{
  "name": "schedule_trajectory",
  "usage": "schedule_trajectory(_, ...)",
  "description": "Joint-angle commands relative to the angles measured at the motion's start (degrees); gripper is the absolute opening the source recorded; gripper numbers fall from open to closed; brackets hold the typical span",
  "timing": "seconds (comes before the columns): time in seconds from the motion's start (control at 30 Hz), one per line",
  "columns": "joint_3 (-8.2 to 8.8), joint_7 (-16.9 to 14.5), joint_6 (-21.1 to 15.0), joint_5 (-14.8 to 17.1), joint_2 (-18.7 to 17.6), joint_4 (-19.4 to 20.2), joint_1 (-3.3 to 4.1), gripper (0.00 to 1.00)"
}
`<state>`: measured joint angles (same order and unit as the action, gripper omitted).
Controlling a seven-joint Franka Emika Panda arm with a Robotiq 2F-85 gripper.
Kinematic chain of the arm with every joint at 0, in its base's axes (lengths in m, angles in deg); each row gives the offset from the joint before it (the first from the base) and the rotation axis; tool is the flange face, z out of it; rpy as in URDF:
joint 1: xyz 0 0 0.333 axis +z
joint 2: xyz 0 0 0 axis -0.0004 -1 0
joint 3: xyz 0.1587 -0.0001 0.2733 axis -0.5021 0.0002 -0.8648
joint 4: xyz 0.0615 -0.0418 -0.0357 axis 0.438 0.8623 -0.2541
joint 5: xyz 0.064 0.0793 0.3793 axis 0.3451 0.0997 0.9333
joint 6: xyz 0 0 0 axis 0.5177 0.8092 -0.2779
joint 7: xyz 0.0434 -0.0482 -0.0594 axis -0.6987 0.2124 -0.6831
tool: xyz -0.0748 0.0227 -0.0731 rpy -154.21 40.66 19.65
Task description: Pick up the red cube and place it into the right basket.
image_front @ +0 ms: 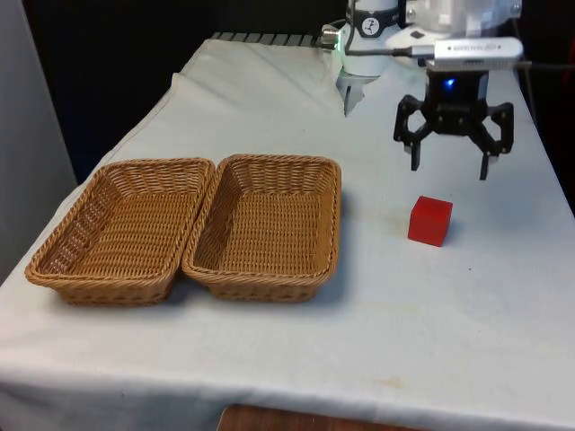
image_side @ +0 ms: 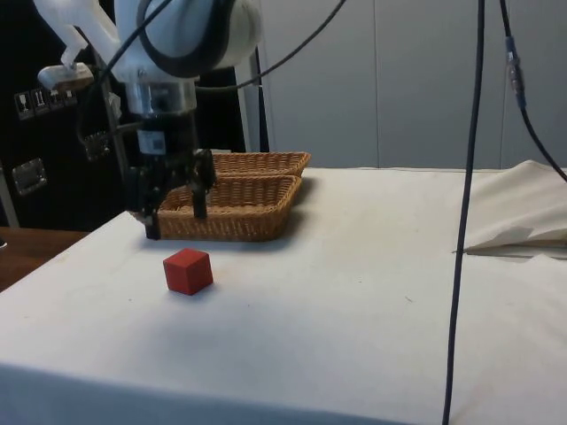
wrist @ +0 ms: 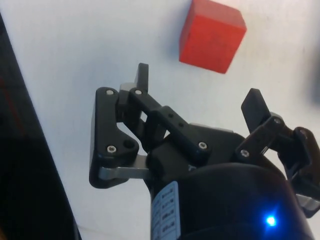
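The red cube (image_front: 430,221) (image_side: 188,271) (wrist: 212,35) rests on the white cloth, to the front view's right of the two wicker baskets. My gripper (image_front: 450,168) (image_side: 174,223) (wrist: 200,90) hangs open in the air above the table, a little behind the cube toward the robot, with nothing between its fingers. The right basket (image_front: 327,193) (image_side: 266,226) stands empty in the middle of the table. The cube sits apart from the gripper, just beyond its fingertips in the wrist view.
A second empty wicker basket (image_front: 63,254) sits against the right one on the front view's left. A black cable (image_side: 467,212) hangs down in the side view. The table's edge (image_front: 557,171) runs close on the front view's right of the cube.
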<state>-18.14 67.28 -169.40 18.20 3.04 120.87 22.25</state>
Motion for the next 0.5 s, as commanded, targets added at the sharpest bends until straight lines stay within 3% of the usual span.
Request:
schedule_trajectory(0.0, -0.69, -0.52, -1.38, 0.92, -0.80, -0.11, -0.29, 1.00)
schedule_trajectory(0.07, -0.34, -0.06, -1.32, 0.06, -1.03, 0.00, 0.00, 1.00)
schedule_trajectory(0.13, -1.15, -0.92, -3.04, 0.80, -2.18, -0.23, -0.34, 1.00)
schedule_trajectory(0.47, -1.09, -1.15, -4.35, 0.00, -3.95, -0.63, -0.11, 1.00)
